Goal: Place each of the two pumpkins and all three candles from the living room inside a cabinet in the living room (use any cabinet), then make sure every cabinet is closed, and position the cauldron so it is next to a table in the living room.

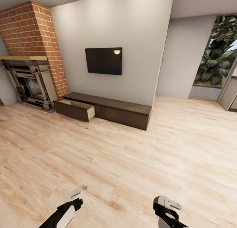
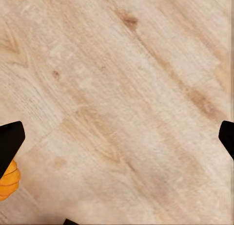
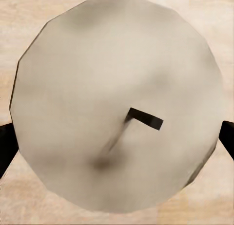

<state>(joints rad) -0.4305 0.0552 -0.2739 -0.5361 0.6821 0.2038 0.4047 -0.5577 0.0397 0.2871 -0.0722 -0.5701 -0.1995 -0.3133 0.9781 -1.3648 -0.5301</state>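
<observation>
Clamping a pale candle (image 3: 117, 108) end-on between its fingers, the right gripper (image 1: 168, 205) hangs low over the floor (image 1: 131, 162). Left gripper (image 1: 74, 196) spreads wide, a pumpkin (image 2: 9, 180) just beside one fingertip. Far ahead, the cabinet (image 1: 121, 111) has its left drawer (image 1: 75, 109) pulled out.

Cabinet (image 1: 121, 111) is dark brown with a pale wood drawer inside. Floor (image 1: 131, 162) is light, knotty woodgrain. Between the right jaws, a cream candle (image 3: 117, 108) with a black wick. Beside one left jaw – an orange pumpkin (image 2: 9, 182) (ribbed).
</observation>
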